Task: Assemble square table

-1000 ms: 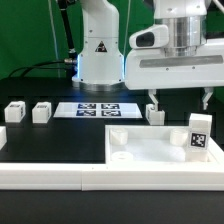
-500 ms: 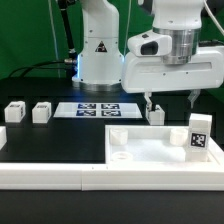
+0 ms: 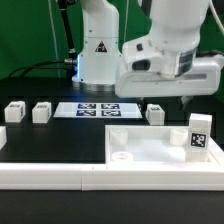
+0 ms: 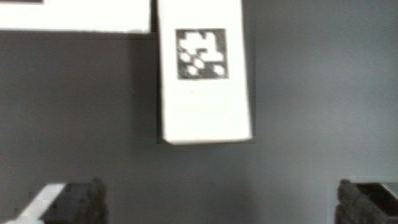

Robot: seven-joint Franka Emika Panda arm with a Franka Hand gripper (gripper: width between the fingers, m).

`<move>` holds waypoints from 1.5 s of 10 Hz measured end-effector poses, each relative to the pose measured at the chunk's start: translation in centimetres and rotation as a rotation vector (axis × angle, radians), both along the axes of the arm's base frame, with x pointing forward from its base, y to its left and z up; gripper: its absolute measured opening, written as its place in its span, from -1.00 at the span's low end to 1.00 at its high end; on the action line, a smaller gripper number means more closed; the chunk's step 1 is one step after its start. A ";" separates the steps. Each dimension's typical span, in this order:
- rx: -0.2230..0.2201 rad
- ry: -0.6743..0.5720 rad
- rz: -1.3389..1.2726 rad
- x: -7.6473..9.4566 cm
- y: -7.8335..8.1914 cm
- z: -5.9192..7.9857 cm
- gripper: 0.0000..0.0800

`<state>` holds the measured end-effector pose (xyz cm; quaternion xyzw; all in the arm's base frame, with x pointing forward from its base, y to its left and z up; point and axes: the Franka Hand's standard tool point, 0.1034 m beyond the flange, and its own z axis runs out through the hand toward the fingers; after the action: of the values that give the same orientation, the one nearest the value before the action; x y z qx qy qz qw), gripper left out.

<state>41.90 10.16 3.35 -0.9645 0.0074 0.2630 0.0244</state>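
The square tabletop [image 3: 160, 148], a white slab with a raised rim and round corner holes, lies at the front on the exterior view's right. One white leg [image 3: 199, 134] stands upright on it, showing a marker tag. Three stubby legs lie on the black table: two on the exterior view's left [image 3: 14, 112] [image 3: 41, 112] and one [image 3: 155, 113] behind the slab. My gripper [image 3: 168, 98] hangs open and empty above that last leg. In the wrist view the tagged leg [image 4: 205, 72] lies ahead of the open gripper [image 4: 222, 205], its dark fingertips [image 4: 71, 203] wide apart and clear of it.
The marker board [image 3: 100, 109] lies flat in front of the robot base [image 3: 98, 55]. A long white L-shaped rail [image 3: 60, 172] runs along the front edge and up the exterior view's left. A white edge [image 4: 71, 15] shows beyond the leg in the wrist view.
My gripper has moved sideways and slightly down and the hand has tilted. The legs and the slab have not moved.
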 end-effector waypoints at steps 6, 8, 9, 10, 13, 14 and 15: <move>-0.007 0.332 -0.021 -0.8 -0.5 -0.7 0.62; -0.020 0.338 -0.036 -1.2 -0.4 -1.1 0.62; -0.029 0.356 -0.045 -1.9 -0.5 -1.5 0.62; -0.040 0.369 -0.053 -2.5 -0.4 -1.8 0.62; -0.072 0.405 -0.099 -3.5 0.1 -2.5 0.62; -0.072 0.404 -0.102 -3.5 0.0 -2.5 0.62; -0.072 0.405 -0.103 -3.5 -0.1 -2.5 0.30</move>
<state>38.39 10.10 0.86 -0.8905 0.0707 0.4494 0.0013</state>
